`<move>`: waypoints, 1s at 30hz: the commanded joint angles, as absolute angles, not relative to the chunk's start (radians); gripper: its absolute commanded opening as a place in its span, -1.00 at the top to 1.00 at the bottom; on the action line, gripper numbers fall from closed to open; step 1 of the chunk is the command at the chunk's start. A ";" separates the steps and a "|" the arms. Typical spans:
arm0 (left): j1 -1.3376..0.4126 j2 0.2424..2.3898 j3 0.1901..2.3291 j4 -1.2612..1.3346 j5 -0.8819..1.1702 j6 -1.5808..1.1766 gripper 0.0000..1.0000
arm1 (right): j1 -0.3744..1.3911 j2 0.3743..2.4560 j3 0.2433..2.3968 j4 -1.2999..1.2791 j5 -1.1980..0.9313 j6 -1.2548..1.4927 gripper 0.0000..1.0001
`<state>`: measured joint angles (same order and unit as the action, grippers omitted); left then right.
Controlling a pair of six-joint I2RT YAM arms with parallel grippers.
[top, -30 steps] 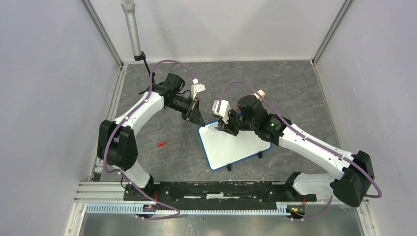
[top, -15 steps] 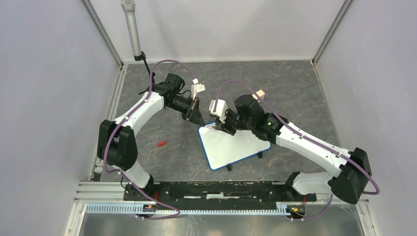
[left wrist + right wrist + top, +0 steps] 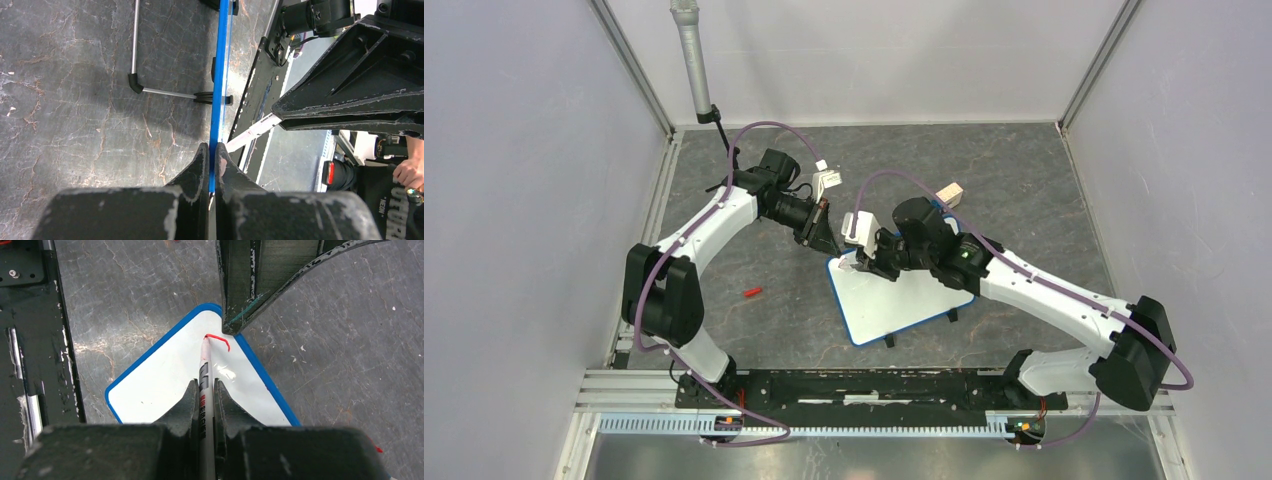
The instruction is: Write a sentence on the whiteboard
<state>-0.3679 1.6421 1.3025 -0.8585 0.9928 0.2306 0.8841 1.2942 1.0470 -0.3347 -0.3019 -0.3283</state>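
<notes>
The whiteboard [image 3: 904, 300], white with a blue rim, stands tilted on thin wire legs [image 3: 150, 92] at the table's middle. My left gripper [image 3: 829, 243] is shut on the rim at the board's far left corner; in the left wrist view the blue rim [image 3: 219, 75] runs edge-on between its jaws. My right gripper [image 3: 204, 387] is shut on a grey marker [image 3: 204, 371], tip down on the board [image 3: 165, 380] near that corner. Of the sentence, only one short red curved stroke [image 3: 221, 339] shows beside the tip. The left gripper's fingers [image 3: 240, 290] hang just above it.
A small red cap [image 3: 751, 292] lies on the dark stone-patterned table left of the board. A pale wooden block [image 3: 951, 191] sits behind the right arm. A grey pole [image 3: 692, 60] rises at the back left. White walls enclose three sides; a black rail [image 3: 864, 385] runs along the near edge.
My right gripper has slid left along the board's far edge with the marker, closer to the left gripper. The left arm and the board have stayed still.
</notes>
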 commanded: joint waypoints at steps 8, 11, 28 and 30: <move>-0.370 1.641 1.310 -0.854 0.991 0.263 0.95 | 0.891 1.239 1.021 -0.391 -0.262 -0.389 1.00; -0.371 1.640 1.310 -0.853 0.991 0.261 0.95 | 0.891 1.227 1.011 -0.401 -0.239 -0.397 1.00; -0.371 1.637 1.307 -0.853 0.988 0.267 0.95 | 0.912 1.258 1.012 -0.412 -0.322 -0.395 1.00; -0.370 1.635 1.306 -0.853 0.988 0.267 0.95 | 0.922 1.275 1.028 -0.403 -0.325 -0.394 1.00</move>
